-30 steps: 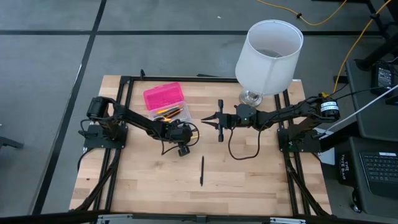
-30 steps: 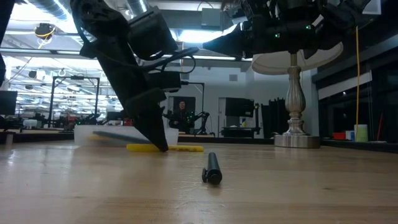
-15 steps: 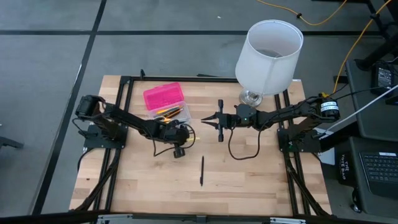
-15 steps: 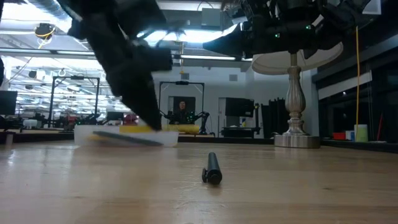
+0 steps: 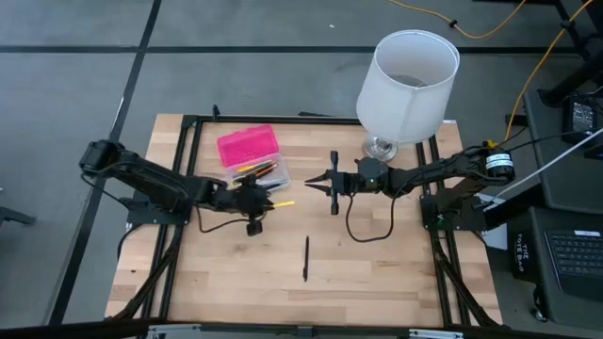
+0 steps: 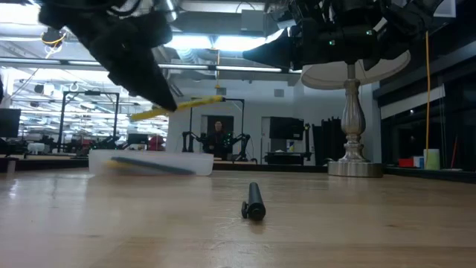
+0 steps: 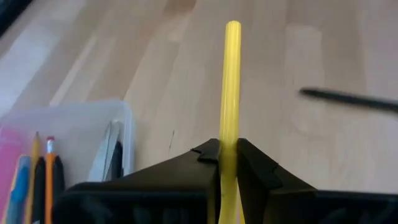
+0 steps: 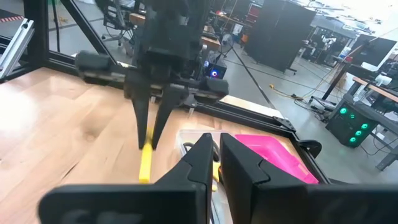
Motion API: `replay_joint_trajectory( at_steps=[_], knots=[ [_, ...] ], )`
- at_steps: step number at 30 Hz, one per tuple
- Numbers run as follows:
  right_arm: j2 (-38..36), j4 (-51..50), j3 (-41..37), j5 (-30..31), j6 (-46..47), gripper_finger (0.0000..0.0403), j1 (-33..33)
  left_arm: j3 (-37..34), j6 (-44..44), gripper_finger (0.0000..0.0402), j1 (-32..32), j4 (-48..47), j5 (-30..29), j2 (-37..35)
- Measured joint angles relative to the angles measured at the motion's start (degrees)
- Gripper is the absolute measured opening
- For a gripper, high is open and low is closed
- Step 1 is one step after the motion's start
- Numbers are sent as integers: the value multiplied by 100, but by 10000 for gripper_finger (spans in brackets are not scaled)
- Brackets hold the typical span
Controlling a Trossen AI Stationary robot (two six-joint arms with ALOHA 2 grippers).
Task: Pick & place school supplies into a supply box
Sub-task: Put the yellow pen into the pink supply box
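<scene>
Hot-pink plastic forms the lid of the small rectangular supply box (image 5: 249, 147), which is hinged open beside its clear translucent base (image 7: 81, 134) toward the table's far left; pens, pencils and a pair of scissors (image 7: 111, 151) are seen lying inside the base. No writing can be read on any item.

Just right of the box, a thin, smooth yellow pencil (image 5: 276, 202) is clamped between the dark fingers of the left gripper (image 5: 254, 200). In the low view it is held clear of the tabletop, tilted slightly, its free end pointing right. In the left wrist view it is seen as a plain round stick projecting straight out between the two pressed pads.

Nearer the front edge, a slim black pen (image 5: 306, 258) is left lying alone on the pale, grained wooden table (image 5: 377, 273).

Right of centre, the right gripper (image 5: 332, 183) is held above the table, its fingers nearly together on nothing.

A large white lampshade (image 5: 408, 72) on a silvery metal base is seen at the far right corner.
</scene>
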Motion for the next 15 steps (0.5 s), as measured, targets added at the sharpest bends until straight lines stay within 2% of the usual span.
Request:
replay_joint_trajectory(
  at_steps=[8,13,15],
  knots=[
    [0,0,0,-12,251,36,0,-1236,543,17,-36,2061,-9,-1082],
    [-2,-75,0,-146,328,36,0,-1634,799,17,-28,2486,-28,-1576],
    [-4,-141,0,-260,391,36,0,-1727,972,17,-29,2578,-250,-1728]
  ],
)
